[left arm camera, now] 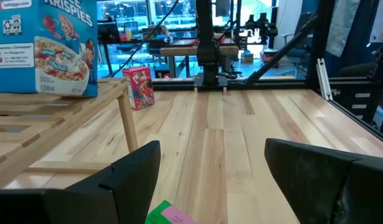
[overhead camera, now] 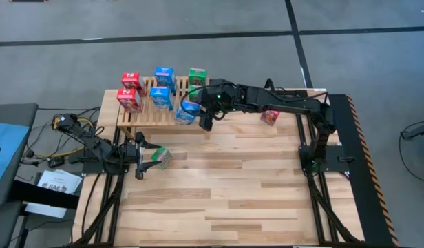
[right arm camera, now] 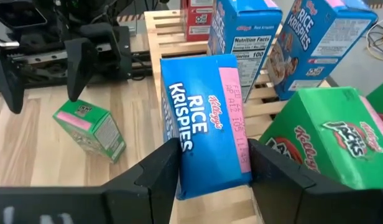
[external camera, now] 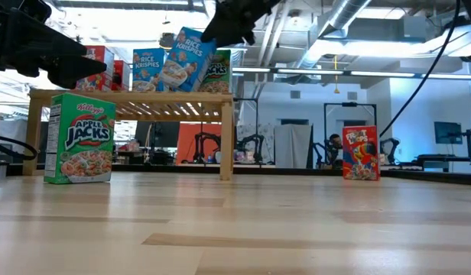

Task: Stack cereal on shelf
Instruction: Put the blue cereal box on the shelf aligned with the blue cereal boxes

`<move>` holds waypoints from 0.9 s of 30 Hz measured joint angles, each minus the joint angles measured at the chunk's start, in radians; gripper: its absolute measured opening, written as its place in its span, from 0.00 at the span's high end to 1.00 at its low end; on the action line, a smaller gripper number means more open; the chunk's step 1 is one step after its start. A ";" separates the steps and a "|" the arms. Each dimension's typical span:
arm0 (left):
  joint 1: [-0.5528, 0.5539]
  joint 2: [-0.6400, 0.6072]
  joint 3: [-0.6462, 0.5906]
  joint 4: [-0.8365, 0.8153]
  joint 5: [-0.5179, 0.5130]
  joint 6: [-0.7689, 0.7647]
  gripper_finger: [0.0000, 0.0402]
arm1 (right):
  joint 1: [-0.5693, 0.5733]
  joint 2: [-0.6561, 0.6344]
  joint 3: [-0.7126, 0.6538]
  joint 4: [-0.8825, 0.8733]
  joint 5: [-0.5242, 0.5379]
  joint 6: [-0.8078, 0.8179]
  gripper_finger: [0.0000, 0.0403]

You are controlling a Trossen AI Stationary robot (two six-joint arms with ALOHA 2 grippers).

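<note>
I count six cereal boxes standing on the shelf [overhead camera: 146, 110]. My right pincer [right arm camera: 207, 165] grips a seventh, a blue box [right arm camera: 204, 124], at its front edge. The left pincer [overhead camera: 140, 162], fingers spread, straddles a green box [overhead camera: 161, 158] on the desk [overhead camera: 226, 200]; a red box [overhead camera: 270, 118] waits near the far right corner.

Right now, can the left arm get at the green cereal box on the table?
Probably yes. The left gripper hovers open right over the green Apple Jacks box, which stands alone on the table, with nothing between them.
</note>
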 joint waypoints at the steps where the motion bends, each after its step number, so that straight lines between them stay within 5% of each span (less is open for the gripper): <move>1: 0.000 0.000 0.000 0.000 0.000 0.000 0.30 | 0.000 0.001 0.000 0.008 0.000 -0.001 0.49; 27: 0.000 0.000 0.000 0.000 0.000 0.000 0.30 | -0.001 0.002 -0.001 0.024 0.021 -0.011 0.29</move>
